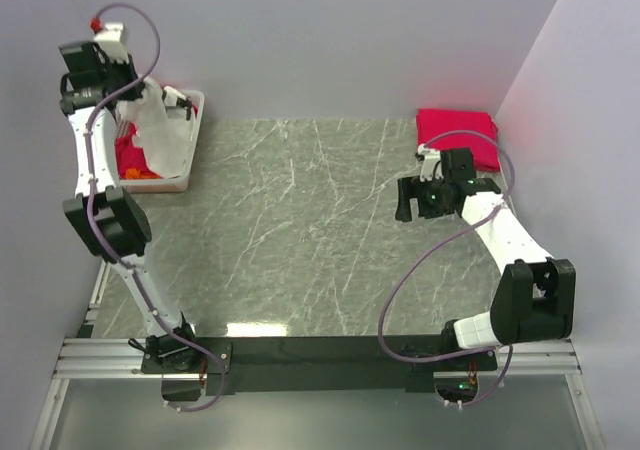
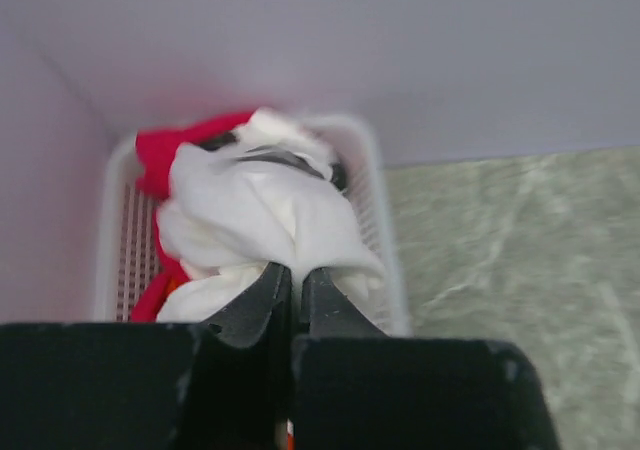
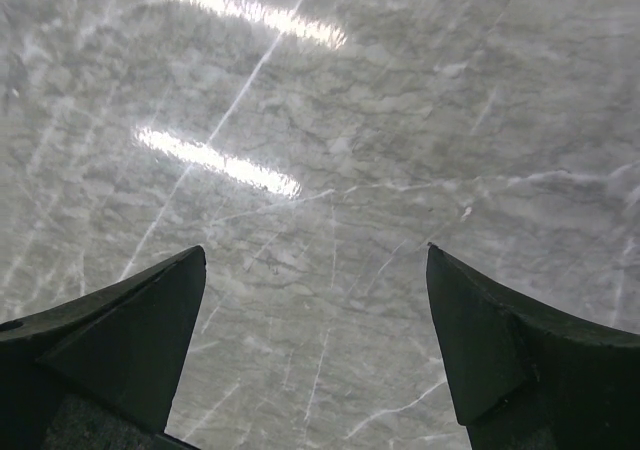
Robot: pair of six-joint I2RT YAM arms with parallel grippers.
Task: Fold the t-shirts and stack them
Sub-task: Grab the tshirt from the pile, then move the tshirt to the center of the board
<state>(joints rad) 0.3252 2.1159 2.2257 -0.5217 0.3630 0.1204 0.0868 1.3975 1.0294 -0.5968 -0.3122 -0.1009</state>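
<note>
Two arms: left one stretched to the far-left corner, right one poised over the grey marble-patterned counter [image 1: 300, 230]
Left gripper [image 2: 293, 278]: black fingers pressed together, pinching a fold of the white short-sleeved t-shirt with dark print [image 2: 250, 205]
White t-shirt: bunched, draped from the grip down into the white plastic slatted basket [image 2: 385, 210]
Crumpled crimson t-shirt [image 2: 160, 155]: in the basket, under and behind the white one
Right gripper [image 3: 315, 260]: fingers spread wide, holding nothing, above bare counter
Folded crimson t-shirt [image 1: 457, 132]: flat at the counter's far-right corner, just beyond the right gripper
</note>
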